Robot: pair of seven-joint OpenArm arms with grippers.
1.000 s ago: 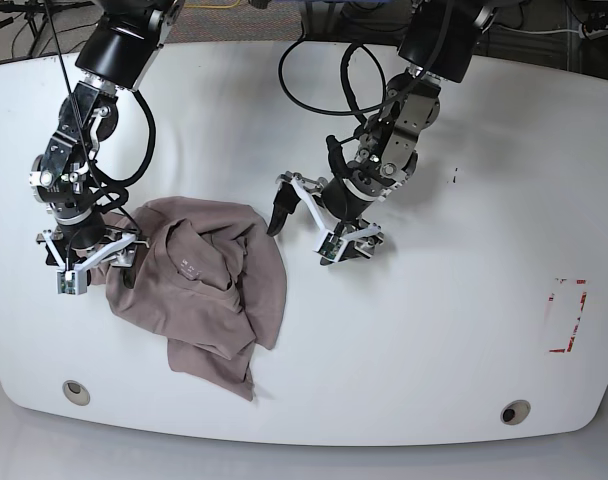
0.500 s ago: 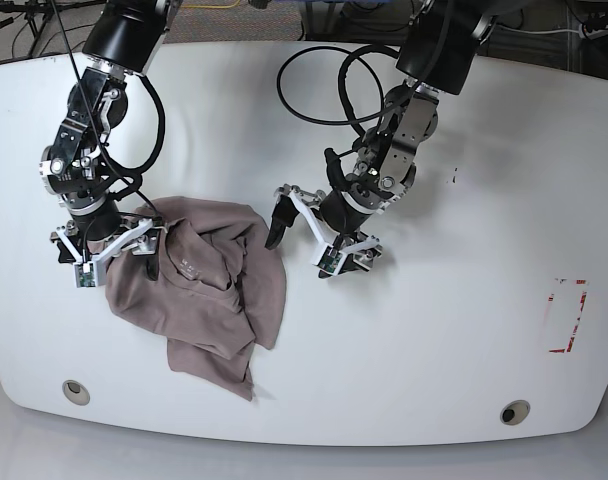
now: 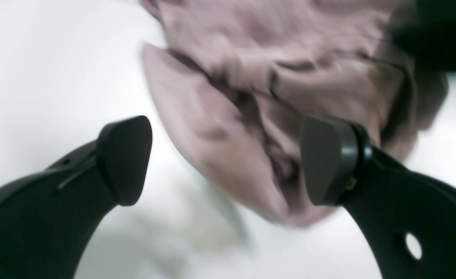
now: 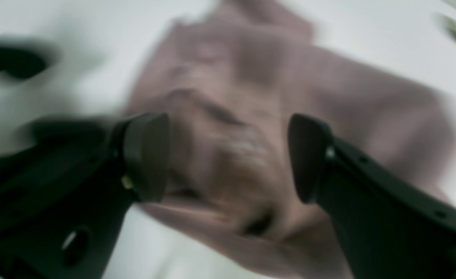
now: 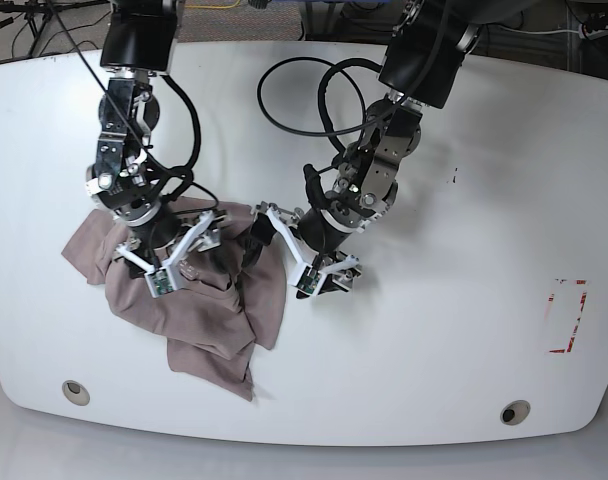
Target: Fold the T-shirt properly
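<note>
The mauve-brown T-shirt [image 5: 199, 315] lies crumpled on the left half of the white table [image 5: 434, 330]. My right gripper [image 5: 174, 258] is open and sits over the shirt's upper part. In the right wrist view the right gripper [image 4: 228, 159] has its jaws spread, with wrinkled shirt [image 4: 251, 97] between and below them; contact cannot be told. My left gripper [image 5: 284, 255] is open at the shirt's upper right edge. In the left wrist view the left gripper [image 3: 226, 162] straddles a folded edge of the shirt [image 3: 251, 77] and the bare table. Both wrist views are blurred.
A red-outlined marker [image 5: 566, 315] is on the table at the right. Two round holes [image 5: 76, 391] [image 5: 515, 411] sit near the front edge. Black cables loop above the left arm [image 5: 314, 90]. The table's curved front edge runs along the bottom.
My right gripper has moved right, from the shirt's left edge onto its upper part. My left gripper has moved left and down to the shirt's right edge. Both stay open.
</note>
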